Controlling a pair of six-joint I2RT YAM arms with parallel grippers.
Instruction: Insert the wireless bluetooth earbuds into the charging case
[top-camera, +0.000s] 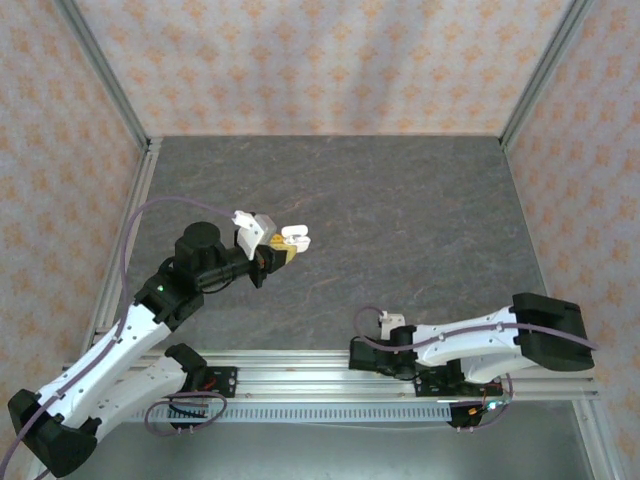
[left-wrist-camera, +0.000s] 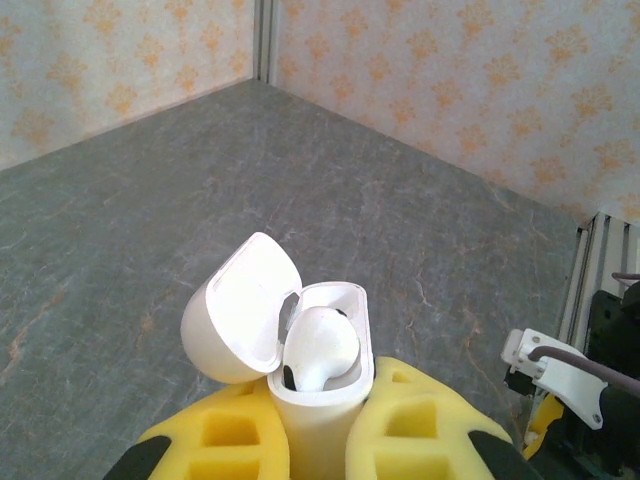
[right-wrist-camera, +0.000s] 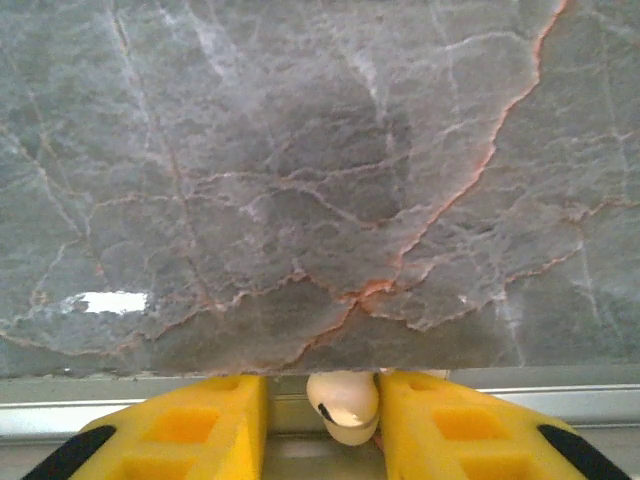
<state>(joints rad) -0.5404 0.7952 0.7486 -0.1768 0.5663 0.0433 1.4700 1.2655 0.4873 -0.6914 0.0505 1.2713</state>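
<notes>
My left gripper is shut on a white charging case and holds it upright above the table. The case's lid is swung open to the left. One white earbud sits in the case, its round head poking out. From above, the case shows just past the left gripper, left of the table's middle. My right gripper is pulled back over the near rail. It is closing on a second white earbud, which rests against the right finger.
The grey marbled table is walled by patterned panels at the back and sides. An aluminium rail runs along the near edge. The right arm lies folded along that rail. Its wrist shows at the left wrist view's right edge.
</notes>
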